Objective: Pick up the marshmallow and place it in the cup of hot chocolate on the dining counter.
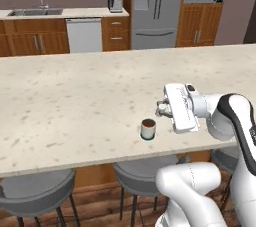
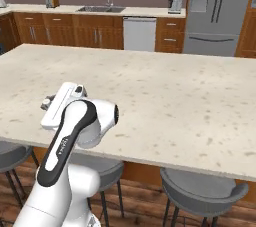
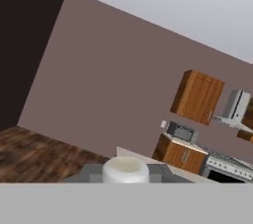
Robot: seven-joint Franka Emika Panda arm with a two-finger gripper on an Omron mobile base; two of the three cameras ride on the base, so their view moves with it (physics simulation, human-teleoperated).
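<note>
The jaws (image 1: 161, 107) are closed on the marshmallow (image 3: 125, 169), a white lump seen between the two dark fingertips (image 3: 89, 172) in the hand view. In the left base view they point sideways, level above the bench (image 1: 75, 101), just off the cup of hot chocolate (image 1: 148, 129) at about its 1 o'clock and higher than its rim. The cup stands upright near the bench's front edge, above a grey stool (image 1: 140, 176).
</note>
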